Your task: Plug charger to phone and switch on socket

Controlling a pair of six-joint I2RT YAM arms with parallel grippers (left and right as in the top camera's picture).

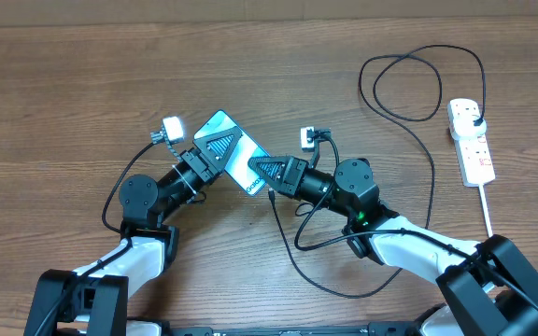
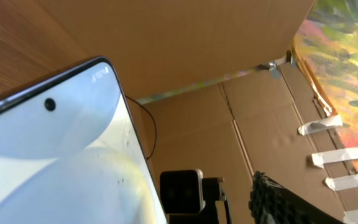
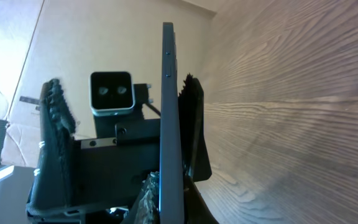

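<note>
The phone (image 1: 239, 161), with a light-blue screen, is held off the table between the two arms. My right gripper (image 1: 261, 170) is shut on its near end; the right wrist view shows its jaws (image 3: 169, 200) pinching the phone's thin edge (image 3: 168, 112). My left gripper (image 1: 215, 145) is open wide around the far half: one finger under the phone, the other well above the screen (image 2: 55, 162). The charger cable (image 1: 432, 177) runs from its black plug (image 1: 474, 117) in the white socket (image 1: 472, 147) to the phone's end by the right gripper; I cannot tell if its connector is in.
The charger cable makes a loop (image 1: 400, 84) at the back right and a long slack curve (image 1: 344, 291) near the front edge. The socket's white cord (image 1: 487, 213) trails forward. Cardboard walls (image 2: 216, 37) stand around the wooden table (image 1: 82, 103).
</note>
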